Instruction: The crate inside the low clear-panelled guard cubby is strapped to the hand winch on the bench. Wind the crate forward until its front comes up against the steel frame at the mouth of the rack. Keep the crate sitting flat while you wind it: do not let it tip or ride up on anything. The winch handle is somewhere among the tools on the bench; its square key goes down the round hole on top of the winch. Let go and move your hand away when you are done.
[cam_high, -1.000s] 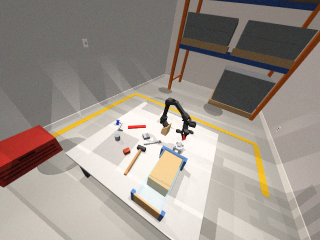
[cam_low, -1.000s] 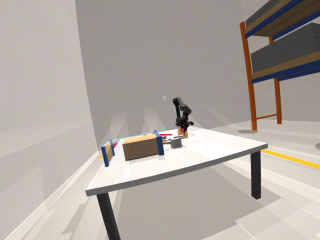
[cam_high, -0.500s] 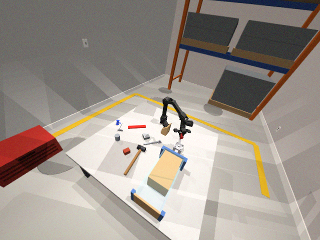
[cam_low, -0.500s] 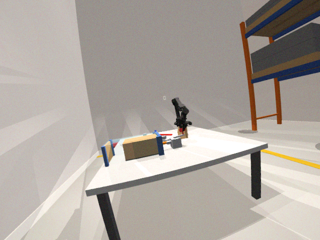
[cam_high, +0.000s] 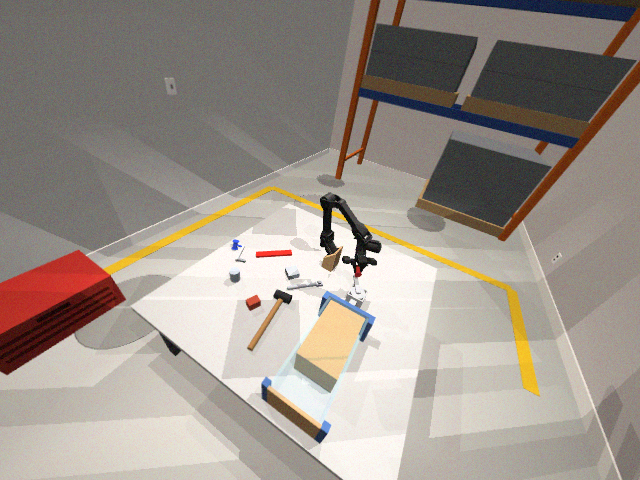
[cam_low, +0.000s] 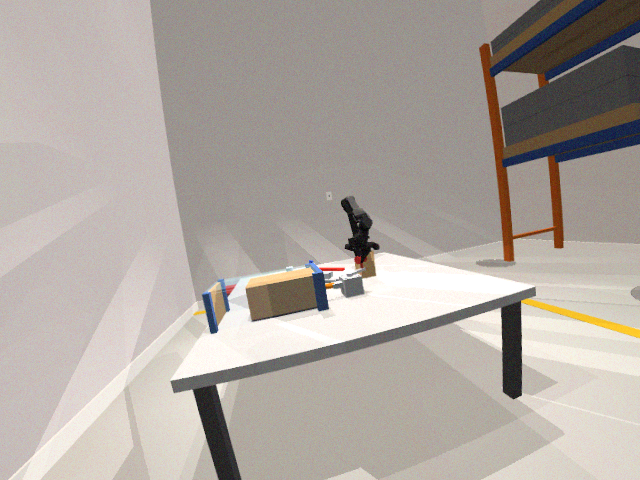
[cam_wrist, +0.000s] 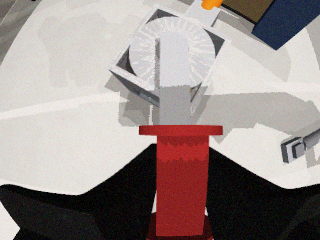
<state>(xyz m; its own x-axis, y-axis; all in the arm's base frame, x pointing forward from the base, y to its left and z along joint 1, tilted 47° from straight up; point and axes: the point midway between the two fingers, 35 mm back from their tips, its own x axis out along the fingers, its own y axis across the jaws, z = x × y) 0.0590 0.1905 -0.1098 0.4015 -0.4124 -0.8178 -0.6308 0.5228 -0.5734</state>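
Note:
My gripper (cam_high: 357, 267) (cam_low: 361, 259) (cam_wrist: 178, 150) is shut on the red grip of the winch handle. The handle's grey arm (cam_wrist: 175, 65) reaches from the grip across the top of the winch (cam_high: 356, 296) (cam_low: 352, 285) (cam_wrist: 141, 56); its key is hidden beneath the arm. The tan crate (cam_high: 333, 330) (cam_low: 281, 297) sits flat inside the clear-panelled cubby, with its front at or very near the blue steel frame (cam_high: 366, 330) (cam_low: 322, 289) (cam_wrist: 295, 22). I cannot tell whether they touch. An orange piece (cam_wrist: 211, 4) shows between winch and crate.
A mallet (cam_high: 266, 324), wrench (cam_high: 305, 284), red bar (cam_high: 273, 253), red block (cam_high: 253, 302), grey cylinder (cam_high: 234, 275) and several small items lie left of the winch. A wooden wedge-like piece (cam_high: 331, 259) (cam_low: 369, 264) stands beside the arm's base.

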